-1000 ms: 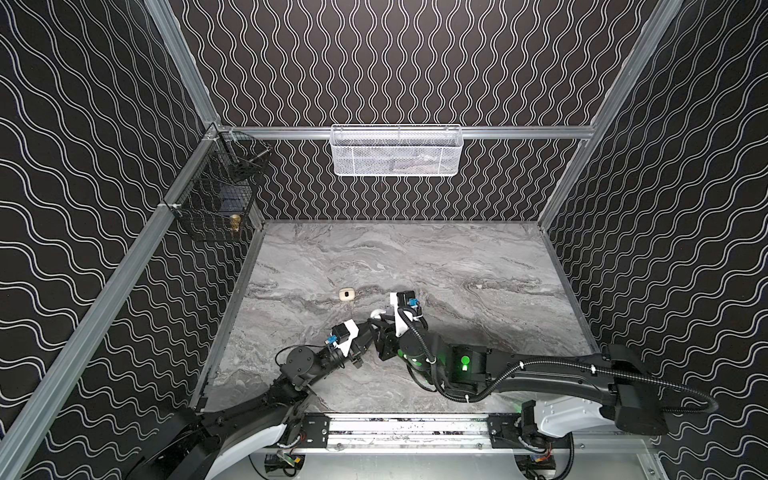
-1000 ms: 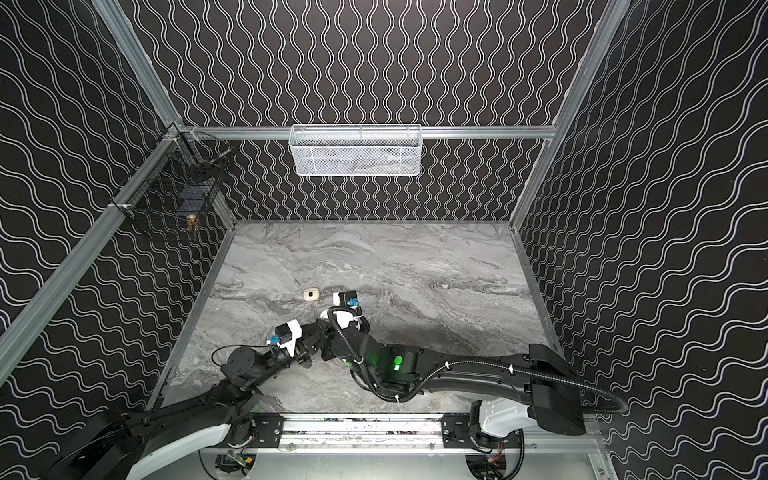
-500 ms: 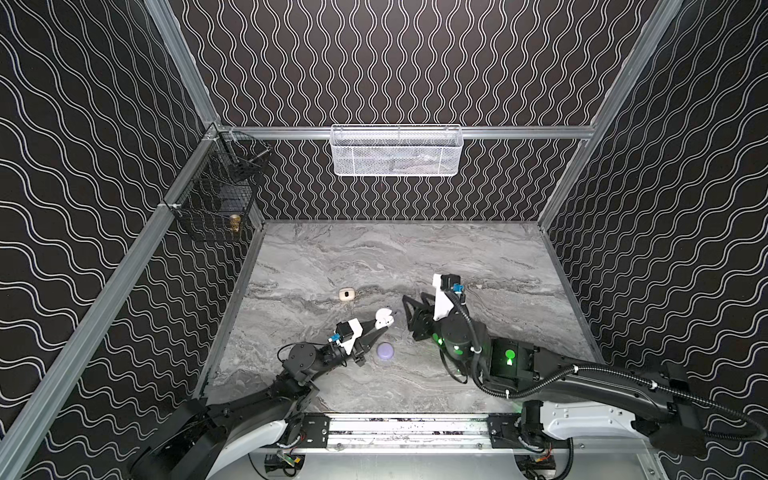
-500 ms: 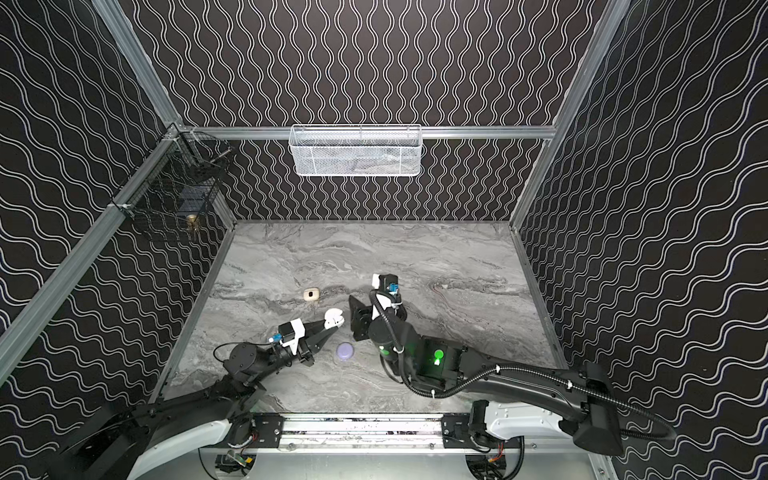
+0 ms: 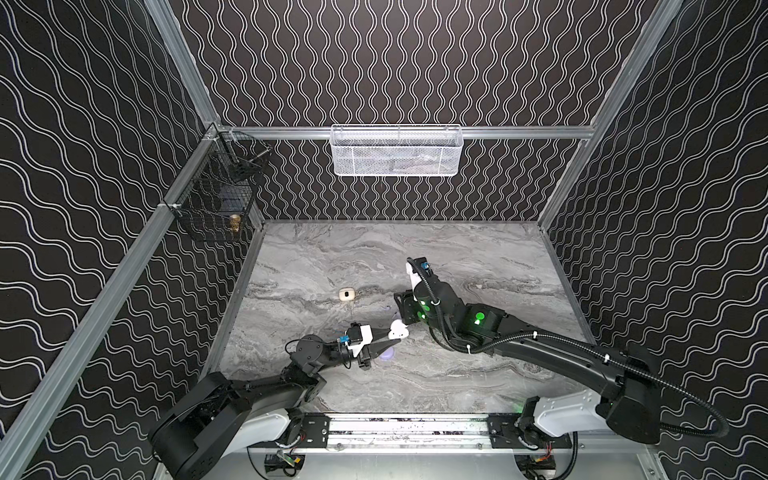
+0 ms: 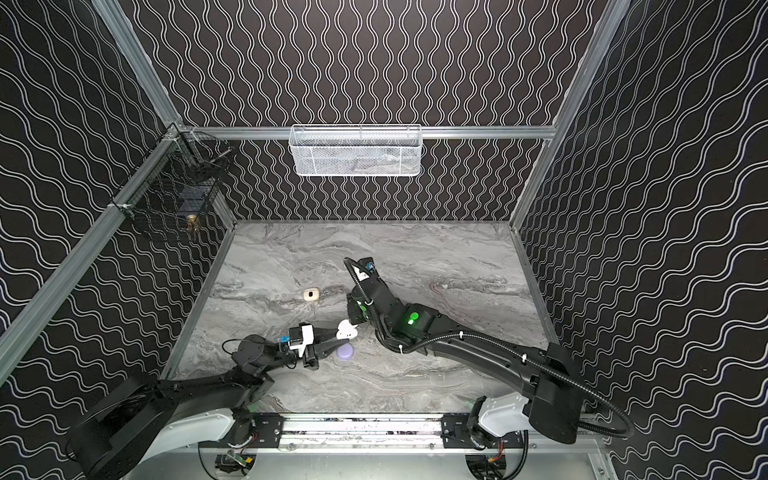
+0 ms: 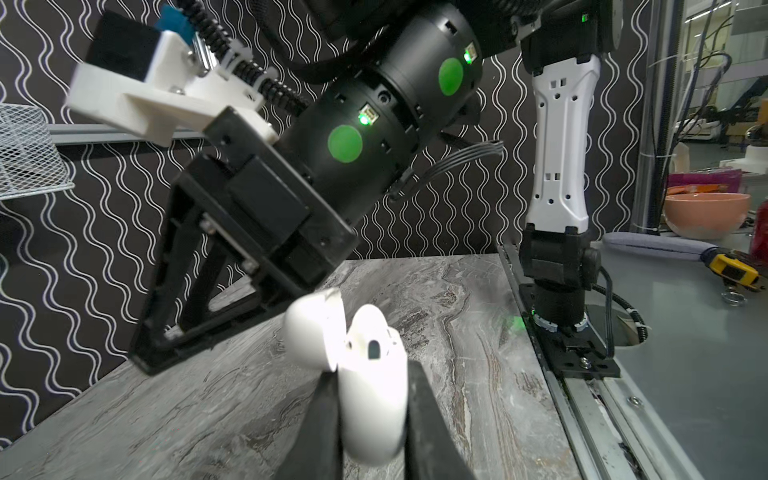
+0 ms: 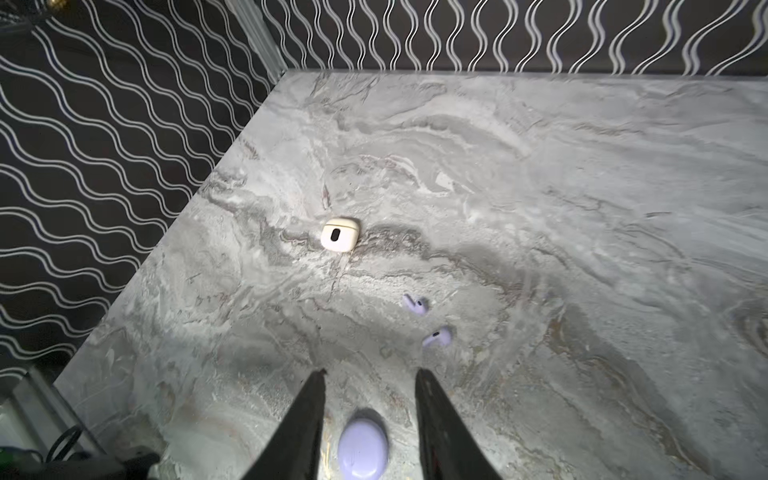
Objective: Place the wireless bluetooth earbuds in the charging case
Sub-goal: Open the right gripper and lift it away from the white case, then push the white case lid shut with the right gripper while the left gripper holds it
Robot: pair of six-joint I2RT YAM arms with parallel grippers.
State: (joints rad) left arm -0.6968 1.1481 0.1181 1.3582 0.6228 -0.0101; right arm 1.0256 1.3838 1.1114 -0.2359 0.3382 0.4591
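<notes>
left gripper (image 7: 372, 370) clamped on the open white case (image 7: 374, 399); right gripper (image 8: 369, 372) part-open, empty
two lavender earbuds (image 8: 437, 337) lie on the table (image 8: 582, 187) just beyond the lavender case (image 8: 363, 449); i'd descend straight and pinch one across its body.

— Can any text or number be read?
— None. A faint mark is seen on the lavender case (image 8: 363, 449), toward 6 o'clock on the table (image 8: 540, 187), but is illegible.
</notes>
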